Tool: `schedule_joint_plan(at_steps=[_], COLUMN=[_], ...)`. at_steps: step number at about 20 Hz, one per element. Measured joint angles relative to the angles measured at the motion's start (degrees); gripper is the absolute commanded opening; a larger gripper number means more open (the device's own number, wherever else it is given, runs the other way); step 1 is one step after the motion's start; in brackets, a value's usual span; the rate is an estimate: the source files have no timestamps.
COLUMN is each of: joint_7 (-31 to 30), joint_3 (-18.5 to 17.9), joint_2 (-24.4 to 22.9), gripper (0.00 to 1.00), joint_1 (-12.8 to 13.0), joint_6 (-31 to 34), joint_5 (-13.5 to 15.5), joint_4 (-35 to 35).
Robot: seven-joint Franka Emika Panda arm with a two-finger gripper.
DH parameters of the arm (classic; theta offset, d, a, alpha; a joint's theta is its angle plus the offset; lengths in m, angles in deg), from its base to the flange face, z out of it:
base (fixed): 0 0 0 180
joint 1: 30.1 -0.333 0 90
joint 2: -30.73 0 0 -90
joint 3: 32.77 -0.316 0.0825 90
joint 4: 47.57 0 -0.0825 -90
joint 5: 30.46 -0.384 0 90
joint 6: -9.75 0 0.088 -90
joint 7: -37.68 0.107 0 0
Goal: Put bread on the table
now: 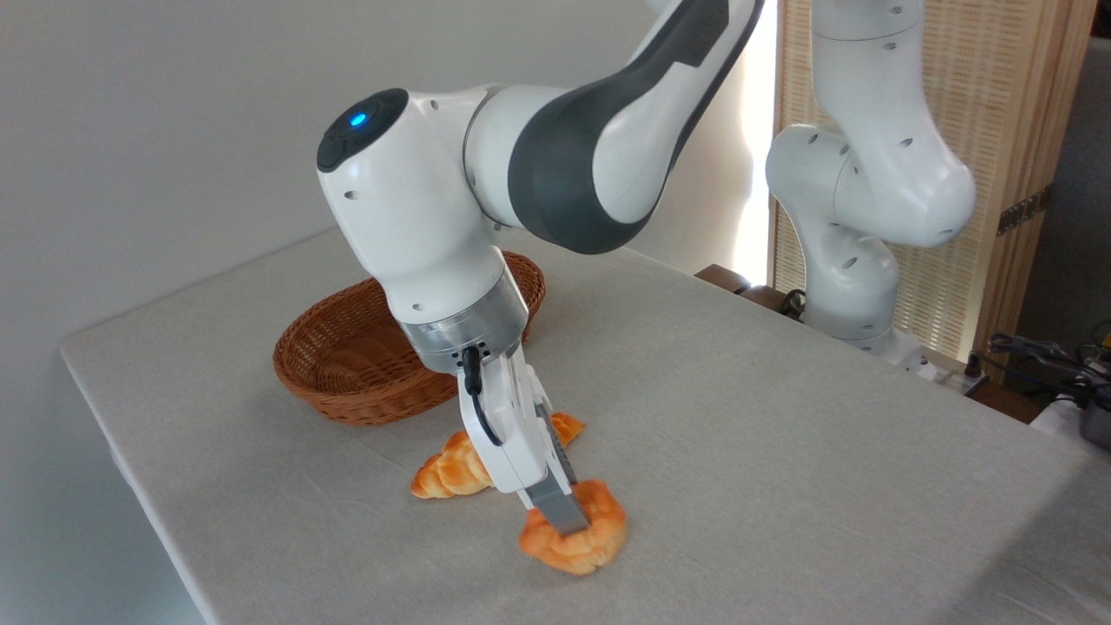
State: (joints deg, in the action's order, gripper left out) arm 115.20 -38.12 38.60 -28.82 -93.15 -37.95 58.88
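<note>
**Bun beside the loaf, my gripper at it**

At the far left lies the near corner of the large rectangular table with its plain light grey cloth-like surface (pixel 260 521), running back toward the pale wall. Further in, toward the back of the table, stands the brown oval wicker basket (pixel 347 365); my wrist covers its right end, and the part of its inside that I can see holds nothing.

Just in front of the basket lies the longer golden braided loaf with pointed ends (pixel 447 473), flat on the cloth. My hand crosses in front of its middle, so only its left end and a bit of its right tip show.

Next comes my two-finger gripper (pixel 568 521), tilted and reaching down from my white wrist. The near grey finger (pixel 555 508) presses against the small roundish orange-brown bun with a swirled top (pixel 590 542). The other finger is hidden behind, so I cannot tell whether I am clamped on the bun or have let go. The bun itself is just beside the loaf's right end and well apart from the basket.

To the right the cloth runs bare. At the far right edge my white base (pixel 855 286) stands before a wooden slatted screen (pixel 1015 130), with dark cables (pixel 1041 351) beside it.
</note>
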Motion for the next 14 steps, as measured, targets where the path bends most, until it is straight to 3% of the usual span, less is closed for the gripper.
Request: schedule_joint_plan(at_steps=[3, 11, 13, 14], joint_7=[0.0, 0.0, -0.39, -1.49], joint_3=[0.0, 0.0, 0.0, 0.0], joint_2=[-0.03, -0.21, -0.5, -0.81], gripper=[1.0, 1.0, 1.0, 1.0], joint_1=[0.03, 0.06, 0.06, 0.06], joint_6=[-0.01, -0.09, -0.13, -0.13], joint_5=[-2.85, -3.02, -1.77, 0.21], joint_4=[-0.01, -0.14, -0.85, -1.64])
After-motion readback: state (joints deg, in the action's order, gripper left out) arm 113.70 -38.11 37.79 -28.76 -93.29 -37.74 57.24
